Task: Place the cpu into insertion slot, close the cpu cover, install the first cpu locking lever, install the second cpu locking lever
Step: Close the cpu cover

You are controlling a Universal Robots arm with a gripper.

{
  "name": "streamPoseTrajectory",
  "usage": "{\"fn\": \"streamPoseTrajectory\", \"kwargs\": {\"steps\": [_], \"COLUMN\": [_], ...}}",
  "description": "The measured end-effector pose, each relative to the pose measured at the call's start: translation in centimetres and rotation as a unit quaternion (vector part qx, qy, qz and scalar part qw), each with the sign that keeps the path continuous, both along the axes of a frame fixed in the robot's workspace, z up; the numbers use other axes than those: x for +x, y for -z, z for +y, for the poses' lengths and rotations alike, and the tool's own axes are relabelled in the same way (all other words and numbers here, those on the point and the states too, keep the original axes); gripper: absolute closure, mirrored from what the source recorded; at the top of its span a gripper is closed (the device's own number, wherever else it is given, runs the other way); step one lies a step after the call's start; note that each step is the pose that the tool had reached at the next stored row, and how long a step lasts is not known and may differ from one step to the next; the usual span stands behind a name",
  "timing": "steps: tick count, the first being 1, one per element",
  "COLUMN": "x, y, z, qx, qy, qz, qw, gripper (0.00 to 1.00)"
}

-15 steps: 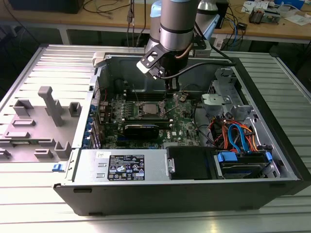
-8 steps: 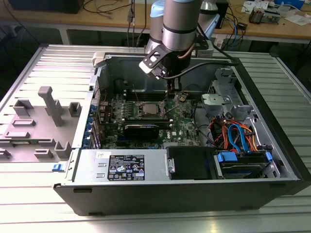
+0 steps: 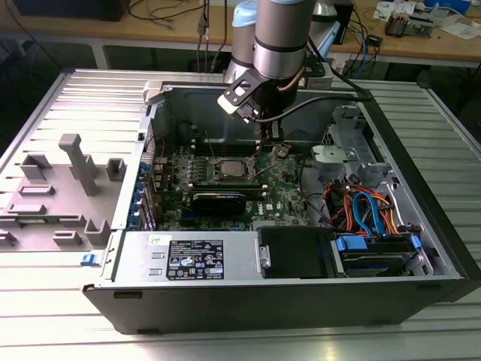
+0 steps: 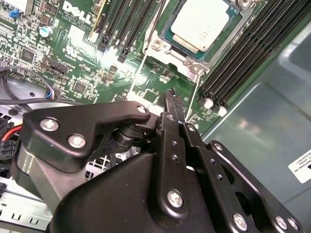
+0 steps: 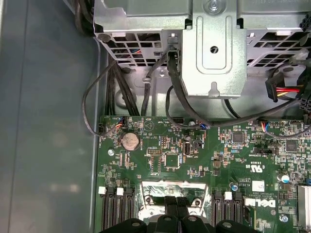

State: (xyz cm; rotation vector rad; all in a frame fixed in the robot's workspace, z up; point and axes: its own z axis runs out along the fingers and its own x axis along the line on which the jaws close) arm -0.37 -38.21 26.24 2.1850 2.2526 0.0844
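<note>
cpu (image 4: 201, 23) sits in the slot (image 4: 156, 46), metal top up, just ahead of my pincer (image 4: 169, 95) along the line its tips point. i'm clenched on nothing, tips pressed together, hovering low over the board (image 4: 77, 58) beside the slot's near edge. that edge lies across my reach, so the slot is forward, not sideways.

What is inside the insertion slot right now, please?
The cpu lies in the insertion slot, its silvery top showing; whatever lies beneath it is covered.
</note>
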Motion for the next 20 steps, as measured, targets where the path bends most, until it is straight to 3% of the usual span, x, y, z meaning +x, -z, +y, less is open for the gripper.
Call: {"fn": "streamPoseTrajectory", "kwargs": {"steps": [20], "x": [0.64], "y": [0.0], "z": [0.0], "qx": [0.0], "qy": [0.0], "qz": [0.0], "qw": [1.0], "gripper": [0.89]}}
